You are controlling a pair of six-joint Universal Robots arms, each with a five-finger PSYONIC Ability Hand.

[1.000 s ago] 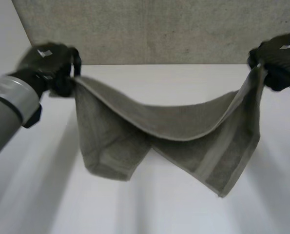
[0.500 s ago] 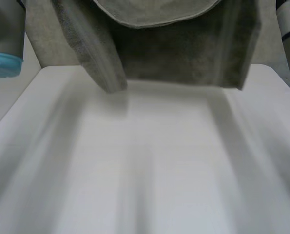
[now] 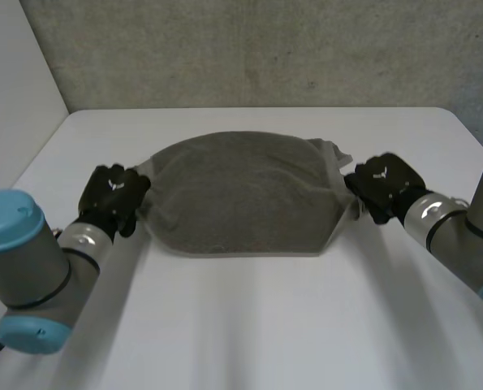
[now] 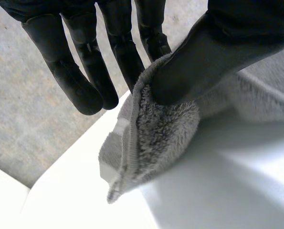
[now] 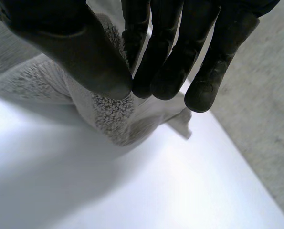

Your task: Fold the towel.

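Towel [image 3: 241, 191] on desk [image 3: 249, 325]: soft, limp, light. Left hand [image 3: 111, 195] pinched one end, right hand [image 3: 385, 185] other. Corners judged best hold.

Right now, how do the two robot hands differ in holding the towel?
The left robot hand pinches the towel at its left end, the right robot hand at its right end. The left robot hand's spare fingers spread away from the cloth; the right robot hand's bunch close beside its thumb. Both pinch with the thumb.

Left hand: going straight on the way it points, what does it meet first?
Probably the grey terry towel, whose end the black left hand pinches; past that, bare white table.
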